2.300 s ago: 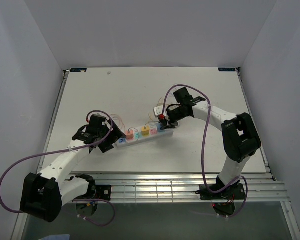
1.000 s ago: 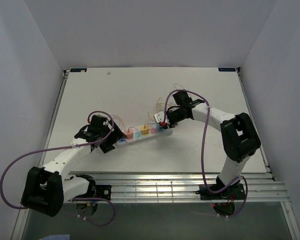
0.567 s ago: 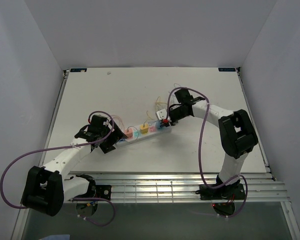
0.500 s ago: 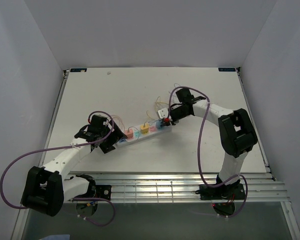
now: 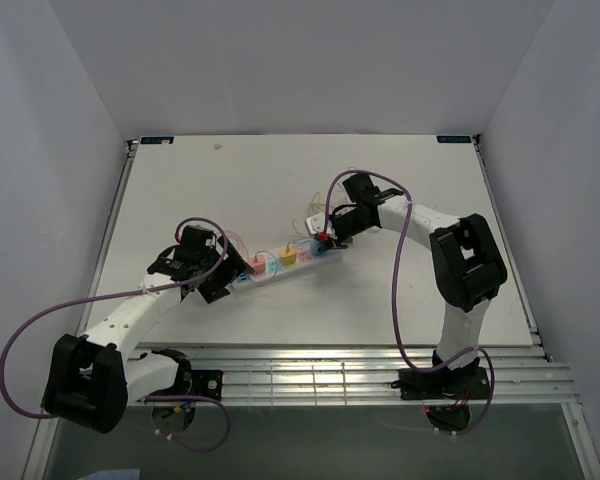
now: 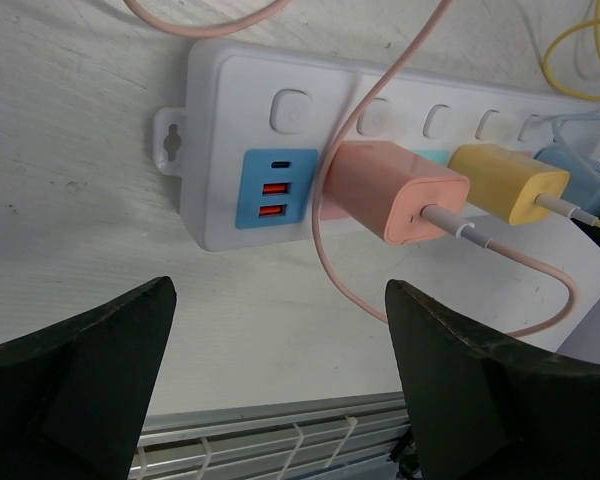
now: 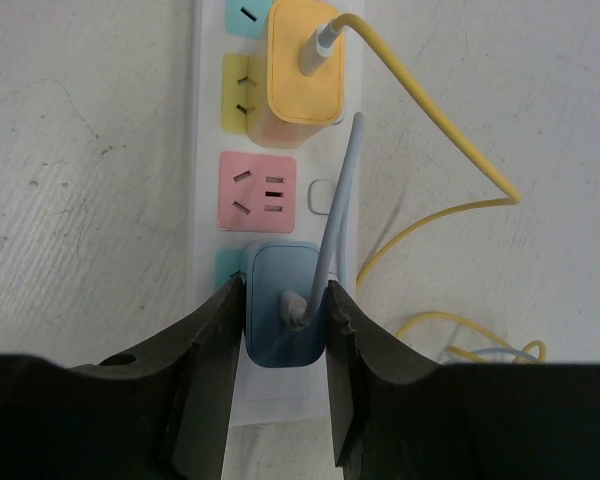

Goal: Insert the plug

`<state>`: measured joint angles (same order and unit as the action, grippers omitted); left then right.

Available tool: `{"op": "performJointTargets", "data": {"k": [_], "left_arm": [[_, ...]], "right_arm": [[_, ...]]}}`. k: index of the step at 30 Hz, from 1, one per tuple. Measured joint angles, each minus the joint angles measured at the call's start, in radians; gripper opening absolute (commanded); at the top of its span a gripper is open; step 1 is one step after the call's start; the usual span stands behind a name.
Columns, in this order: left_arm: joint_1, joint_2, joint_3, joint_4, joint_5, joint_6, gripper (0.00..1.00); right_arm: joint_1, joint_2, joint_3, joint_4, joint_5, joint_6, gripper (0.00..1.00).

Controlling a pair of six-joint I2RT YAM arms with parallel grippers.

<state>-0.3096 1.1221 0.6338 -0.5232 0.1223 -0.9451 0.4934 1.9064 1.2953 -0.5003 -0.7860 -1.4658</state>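
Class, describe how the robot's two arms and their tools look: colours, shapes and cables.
The left arm and right arm have white tubular links joined by bulky black joints. A thin purple cable loops loosely along each one. The left tool and right tool each carry two black, matte, wedge-shaped fingers.

**Colours along the strip**

In the left wrist view, the white power strip [image 6: 230, 100] carries a blue USB panel [image 6: 272, 187] with orange ports. Beside it is a pink plug [image 6: 395, 190] with a pink cord. In the right wrist view, a yellow plug [image 7: 305, 60] sits at the top, a pink socket face [image 7: 257, 190] at mid-frame and a blue plug [image 7: 283, 305] below.
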Motion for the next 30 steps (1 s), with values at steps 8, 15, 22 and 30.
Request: {"op": "performJointTargets", "data": {"k": [8,15,22,30], "left_arm": [[0.005,0.0,0.016,-0.007,-0.024,0.013,0.97],[0.009,0.0,0.018,-0.009,-0.034,0.02,0.97],[0.011,-0.004,0.029,-0.02,-0.037,0.025,0.97],[0.012,-0.022,0.06,-0.011,-0.055,0.04,0.98]], "right_arm": [[0.032,0.005,0.011,0.012,0.085,0.021,0.08],[0.032,0.006,0.0,0.052,0.092,0.019,0.08],[0.031,-0.001,-0.008,0.079,0.092,0.021,0.1],[0.032,-0.014,0.015,0.061,0.093,0.058,0.22]]}}
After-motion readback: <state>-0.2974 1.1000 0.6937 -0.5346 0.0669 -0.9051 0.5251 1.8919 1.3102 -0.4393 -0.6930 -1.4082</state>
